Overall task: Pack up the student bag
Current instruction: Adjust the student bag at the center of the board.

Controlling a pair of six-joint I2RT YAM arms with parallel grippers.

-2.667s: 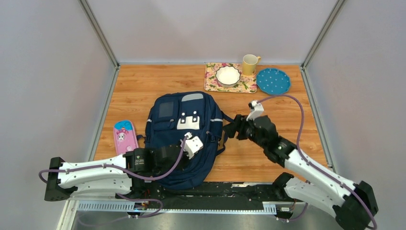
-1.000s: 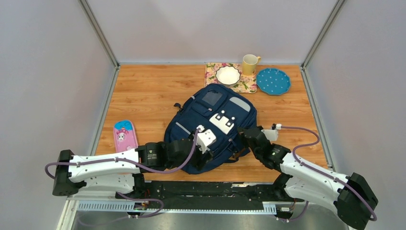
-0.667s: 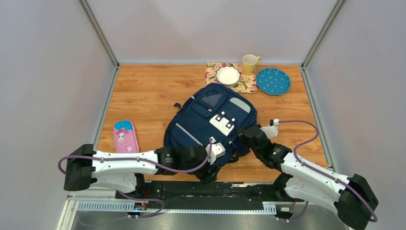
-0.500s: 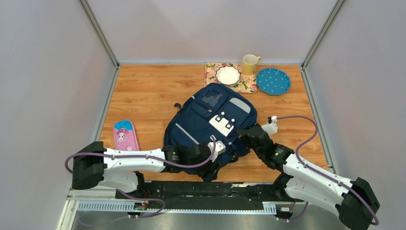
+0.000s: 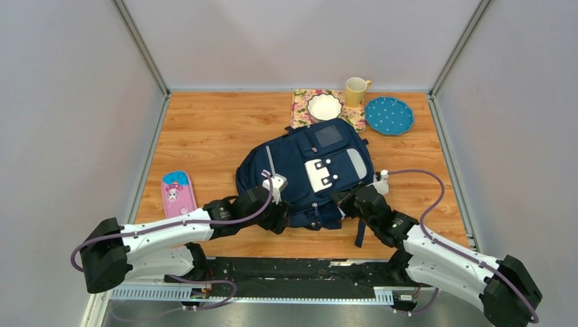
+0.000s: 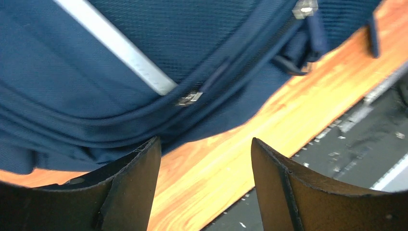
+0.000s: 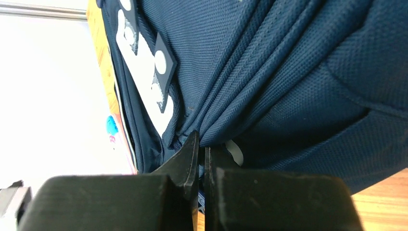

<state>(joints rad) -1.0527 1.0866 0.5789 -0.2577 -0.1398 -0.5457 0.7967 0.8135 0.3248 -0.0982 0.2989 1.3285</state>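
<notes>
You have one student bag [image 5: 293,160], lying front-up at the centre of the table [image 5: 218,129]; one pencil case [image 5: 178,193] at its 9 o'clock; one bowl [image 5: 324,106], one mug [image 5: 355,90] and one plate [image 5: 388,115] from 12 to 2; its near edge shows between both low-reaching wrists; your left gripper [image 6: 204,185], at 7 o'clock, has its fingers apart and empty; your right gripper [image 7: 202,159], at 5, pinches a fabric fold.
</notes>
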